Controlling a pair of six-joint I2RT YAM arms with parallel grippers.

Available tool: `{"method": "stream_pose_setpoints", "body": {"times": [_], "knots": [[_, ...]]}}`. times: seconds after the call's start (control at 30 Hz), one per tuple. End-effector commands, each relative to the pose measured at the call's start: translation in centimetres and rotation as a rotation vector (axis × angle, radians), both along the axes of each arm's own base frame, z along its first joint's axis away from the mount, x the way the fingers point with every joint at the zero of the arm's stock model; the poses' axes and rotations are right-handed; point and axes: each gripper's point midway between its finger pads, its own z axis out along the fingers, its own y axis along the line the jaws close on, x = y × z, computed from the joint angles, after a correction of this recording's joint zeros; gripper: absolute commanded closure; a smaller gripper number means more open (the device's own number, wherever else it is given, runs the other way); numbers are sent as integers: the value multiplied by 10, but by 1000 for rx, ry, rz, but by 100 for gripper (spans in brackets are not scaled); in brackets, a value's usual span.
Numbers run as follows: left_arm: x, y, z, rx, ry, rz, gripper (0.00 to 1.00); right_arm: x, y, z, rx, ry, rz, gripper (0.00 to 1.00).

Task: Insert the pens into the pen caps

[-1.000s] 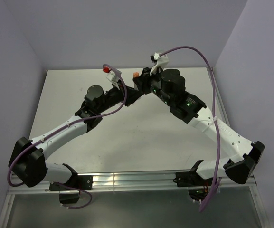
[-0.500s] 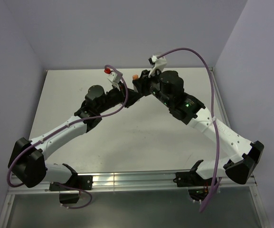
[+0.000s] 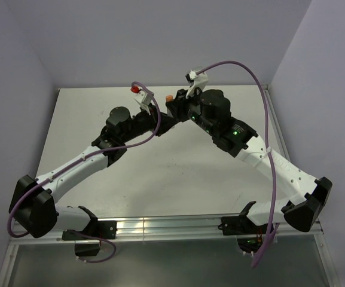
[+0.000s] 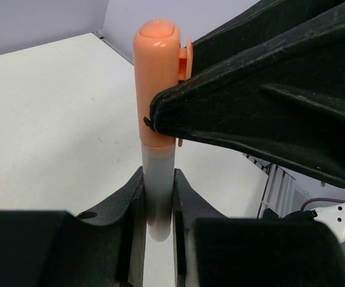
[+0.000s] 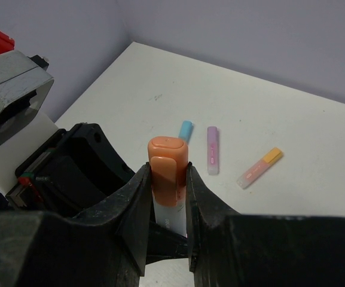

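Note:
My two grippers meet above the far middle of the table. My left gripper (image 4: 158,197) is shut on the whitish body of a pen (image 4: 158,179). My right gripper (image 5: 168,191) is shut on the orange cap (image 5: 168,164), which sits over the top end of that same pen; the cap also shows in the left wrist view (image 4: 158,78) and as an orange speck from above (image 3: 170,96). On the table beyond lie a light blue pen (image 5: 186,130), a purple-capped pen (image 5: 212,149) and a pink pen with an orange cap (image 5: 259,167).
The white table (image 3: 160,173) is walled by lilac panels at the back and sides. A purple cable (image 3: 262,89) loops over the right arm, another over the left. A metal rail (image 3: 166,226) runs along the near edge.
Both grippers have shifted slightly, staying pressed together at the same spot; the orange cap stays between them.

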Motion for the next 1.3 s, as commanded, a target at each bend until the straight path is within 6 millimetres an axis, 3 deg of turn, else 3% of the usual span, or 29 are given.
{"method": "stream_pose_setpoints", "body": {"times": [0.0, 0.33, 0.67, 0.77, 0.8, 0.87, 0.9, 1.0, 1.1, 1.27], "knots": [[3, 66, 197, -379, -469, 228, 100, -90, 8, -134, -299, 429, 272, 100], [5, 69, 201, -379, -479, 246, 100, -112, 26, -132, -203, 506, 378, 100], [5, 65, 199, -365, -470, 225, 100, -89, 11, -130, -248, 473, 222, 100], [4, 58, 190, -353, -451, 187, 100, -73, 11, -117, -232, 454, 139, 100], [3, 57, 188, -356, -444, 174, 99, -66, 14, -97, -200, 424, 125, 100], [-1, 53, 180, -352, -426, 144, 97, -49, 9, -85, -181, 408, 31, 100], [-2, 51, 176, -357, -409, 132, 94, -41, 10, -63, -140, 378, 10, 100], [-5, 45, 159, -331, -366, 121, 85, -18, 0, -34, -90, 343, -97, 100], [-11, 42, 150, -314, -333, 117, 73, -4, -5, -13, -39, 327, -145, 100], [-24, 40, 133, -275, -276, 104, 63, 16, -18, 6, 19, 303, -236, 100]]}}
